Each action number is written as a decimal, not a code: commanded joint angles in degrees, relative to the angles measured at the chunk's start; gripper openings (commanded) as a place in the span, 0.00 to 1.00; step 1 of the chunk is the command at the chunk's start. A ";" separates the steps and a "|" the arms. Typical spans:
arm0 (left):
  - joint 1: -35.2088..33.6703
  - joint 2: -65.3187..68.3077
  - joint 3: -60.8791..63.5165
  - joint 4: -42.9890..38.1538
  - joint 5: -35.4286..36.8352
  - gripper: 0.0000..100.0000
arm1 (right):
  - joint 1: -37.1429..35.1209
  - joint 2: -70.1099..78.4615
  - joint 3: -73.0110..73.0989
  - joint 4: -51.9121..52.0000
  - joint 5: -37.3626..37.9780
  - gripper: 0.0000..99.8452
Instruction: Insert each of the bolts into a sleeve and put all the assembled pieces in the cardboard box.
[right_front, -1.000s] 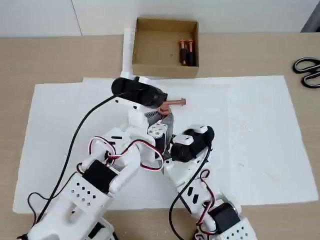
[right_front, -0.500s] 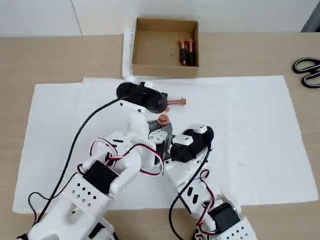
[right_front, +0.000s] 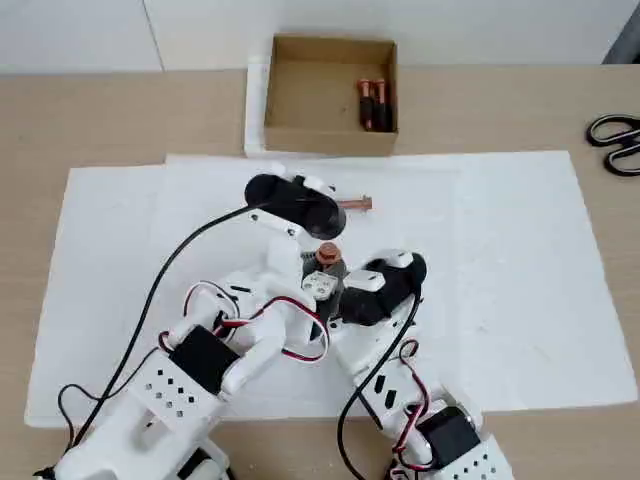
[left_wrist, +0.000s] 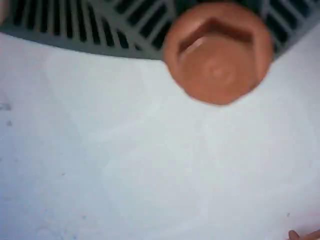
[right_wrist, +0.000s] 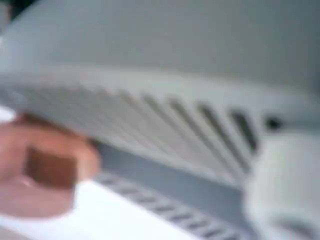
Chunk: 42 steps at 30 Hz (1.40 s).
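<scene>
A copper bolt (right_front: 328, 254) stands upright above the white paper, its hex end (left_wrist: 217, 52) facing up. My right gripper (right_front: 326, 266) is shut on it, and a grey ribbed finger (right_wrist: 165, 125) lies against the copper piece (right_wrist: 45, 167). My left arm's black wrist camera (right_front: 292, 202) hangs just beyond the upright bolt and hides the gripper under it. A loose copper bolt (right_front: 353, 204) lies flat on the paper beside that camera. The cardboard box (right_front: 300, 95) at the table's far side holds two assembled pieces (right_front: 372, 103) by its right wall.
A large white paper sheet (right_front: 520, 260) covers the middle of the wooden table. Black scissors (right_front: 615, 143) lie at the far right edge. A white strip (right_front: 255, 105) runs along the box's left side. Both arms crowd the near centre.
The held bolt has come back from beside the loose bolt toward the arms and now stands more upright. The left arm's wrist camera shifted right and nearer. The loose bolt has not moved.
</scene>
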 joint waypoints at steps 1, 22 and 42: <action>1.76 -1.67 -0.40 1.32 -0.26 0.12 | -0.13 -0.66 -0.62 -1.45 -0.44 0.00; -22.51 -15.30 -12.70 20.48 -6.15 0.24 | 4.35 -0.66 -0.44 -1.45 -0.44 0.00; -47.82 -18.46 -6.81 20.40 -15.82 0.24 | 22.11 23.08 -37.54 1.45 8.62 0.00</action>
